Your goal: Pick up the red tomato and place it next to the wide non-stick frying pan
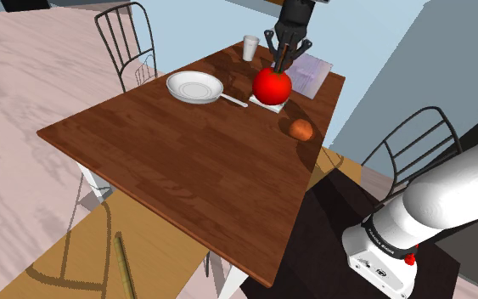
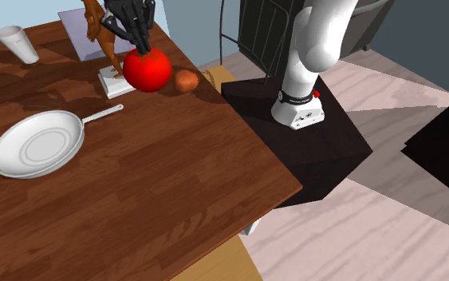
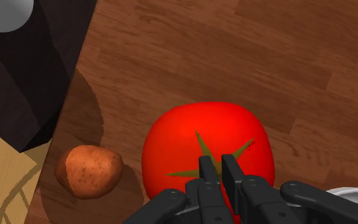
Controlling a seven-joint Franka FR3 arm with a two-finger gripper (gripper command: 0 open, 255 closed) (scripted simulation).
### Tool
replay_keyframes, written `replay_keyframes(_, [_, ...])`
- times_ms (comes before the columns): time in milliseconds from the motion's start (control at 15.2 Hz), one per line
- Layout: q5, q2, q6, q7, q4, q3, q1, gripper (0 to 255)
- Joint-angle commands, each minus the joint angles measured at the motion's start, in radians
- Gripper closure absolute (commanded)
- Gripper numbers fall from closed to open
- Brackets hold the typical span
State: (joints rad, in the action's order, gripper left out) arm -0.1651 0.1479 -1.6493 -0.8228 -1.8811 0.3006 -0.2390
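Observation:
A large red tomato [image 1: 272,86] [image 2: 147,69] [image 3: 209,146] with a brown-green stem is at the table's far end, over a small white square block [image 1: 267,107] [image 2: 113,82]. Whether it rests on the block or hangs just above it I cannot tell. My black gripper [image 1: 283,53] [image 2: 139,44] [image 3: 222,167] comes down from above and is shut on the tomato's stem. The wide frying pan [image 1: 194,87] [image 2: 37,144], drawn white, lies on the dark wooden table [image 1: 177,170] to the shoulder view's left of the tomato, its handle pointing toward the block.
A brown potato [image 1: 301,129] [image 2: 186,81] [image 3: 89,170] lies near the table edge beside the tomato. A white cup [image 1: 250,47] [image 2: 17,42] and a lilac mat [image 1: 312,72] [image 2: 80,32] sit at the far end. Wire chairs [image 1: 126,38] [image 1: 415,149] flank the table.

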Motion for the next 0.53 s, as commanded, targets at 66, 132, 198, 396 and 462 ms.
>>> replay_keyframes(66, [0.0, -0.003, -0.039, 0.007, -0.035, 0.0, 0.0, 255])
replay_keyframes(132, [0.0, -0.003, -0.052, 0.008, -0.049, 0.001, 0.0, 255])
replay_keyframes(198, [0.0, -0.003, -0.065, 0.01, -0.062, 0.001, 0.0, 255])
replay_keyframes(396, [-0.001, -0.006, -0.105, 0.014, -0.1, 0.003, 0.001, 255])
replay_keyframes(462, [-0.001, -0.007, -0.118, 0.015, -0.112, 0.004, 0.002, 255])
